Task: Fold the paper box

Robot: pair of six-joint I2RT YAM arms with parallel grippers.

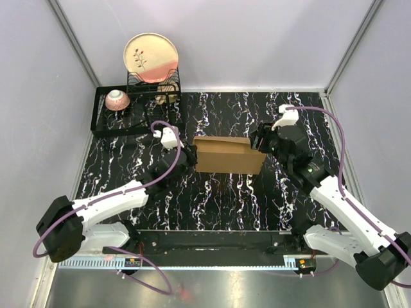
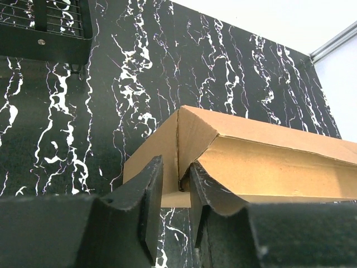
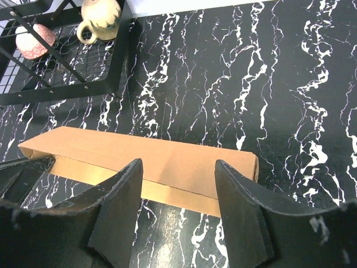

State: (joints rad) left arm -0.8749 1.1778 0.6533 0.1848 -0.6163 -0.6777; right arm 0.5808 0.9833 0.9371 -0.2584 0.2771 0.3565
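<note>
1. The plain brown cardboard paper box sits at the middle of the black, white-veined marble counter. Its long side runs left to right between my two arms.
2. My left gripper is at the box's left end. Its jaws stand narrow, astride the upright creased corner there. I cannot tell whether they pinch the card or only bracket it.
3. My right gripper is at the box's right end, jaws part open and holding nothing. The long panel of the box shows beyond the gap.
4. I judge the box to be light, thin card that is stiff across a panel but ready to hinge at its creases. Pushed from one side only, it would probably skid on this smooth counter. One arm should brace while the other folds.
5. The best hold is a flap edge or corner close to a crease, about where the left gripper is now. Squeezing mid-panel would likely dent or buckle it.
6. The box looks part-formed rather than finished. I cannot tell which flaps remain.
7. The black wire dish rack at the far left is well apart from the box.
</note>
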